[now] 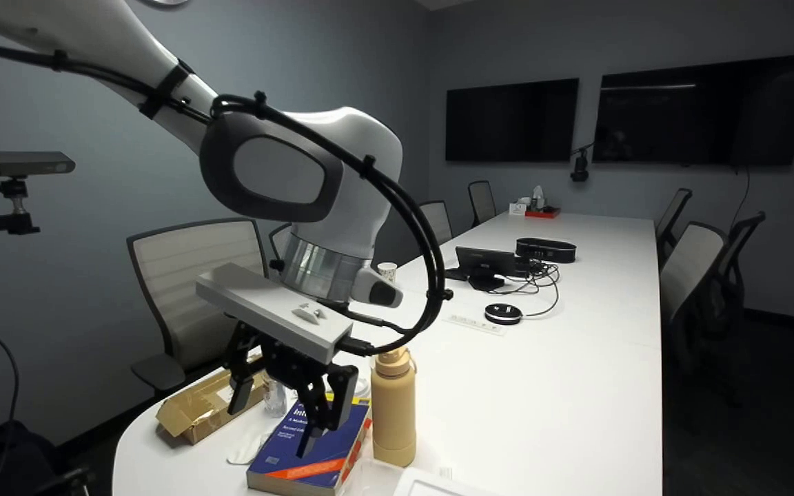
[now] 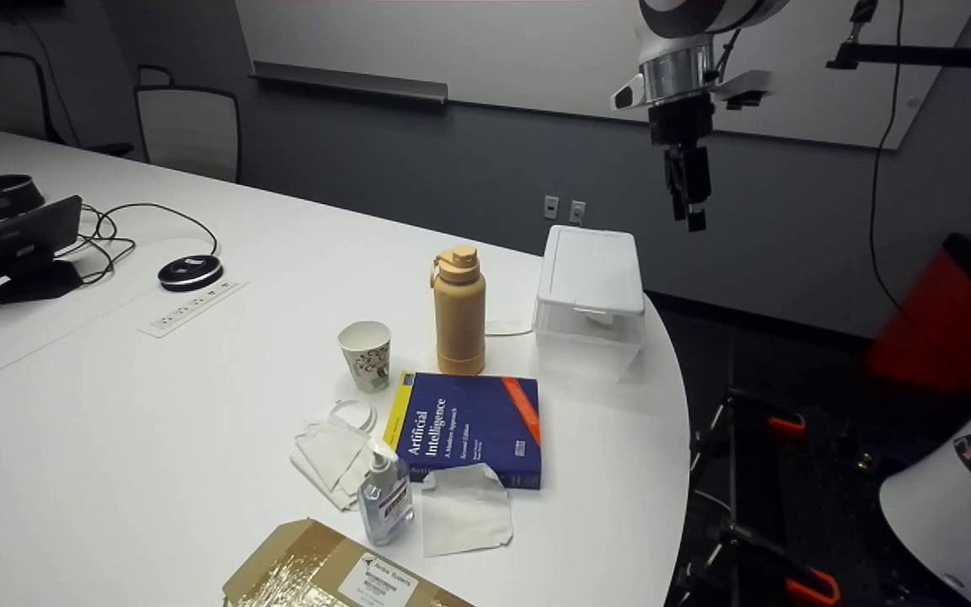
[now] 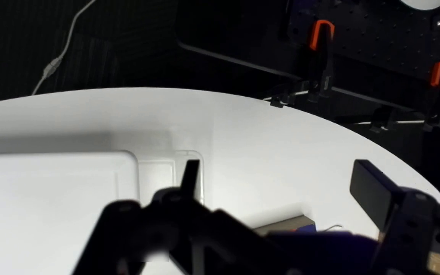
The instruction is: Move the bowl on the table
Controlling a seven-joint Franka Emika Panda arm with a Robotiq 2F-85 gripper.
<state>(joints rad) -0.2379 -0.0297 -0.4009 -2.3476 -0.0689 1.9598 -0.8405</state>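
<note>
No bowl shows in any view. The table (image 1: 548,413) is long, glossy and white with a rounded end. It shows in an exterior view (image 2: 199,472) and in the wrist view (image 3: 269,145). My gripper (image 1: 274,419) hangs above the table's rounded end with its black fingers spread wide. It shows side-on in an exterior view (image 2: 688,215), higher than the clear box. In the wrist view my gripper (image 3: 276,168) is open, with nothing between the fingertips but bare table below them.
Around it are a clear box with white lid (image 2: 591,261), blue book (image 2: 469,421), tan bottle (image 2: 460,320), paper cup (image 2: 366,358), sanitizer bottle (image 2: 387,502), napkins (image 2: 467,510), and open cardboard box (image 1: 211,406). A tablet console (image 1: 486,265) and cabled puck (image 1: 503,313) stand farther along.
</note>
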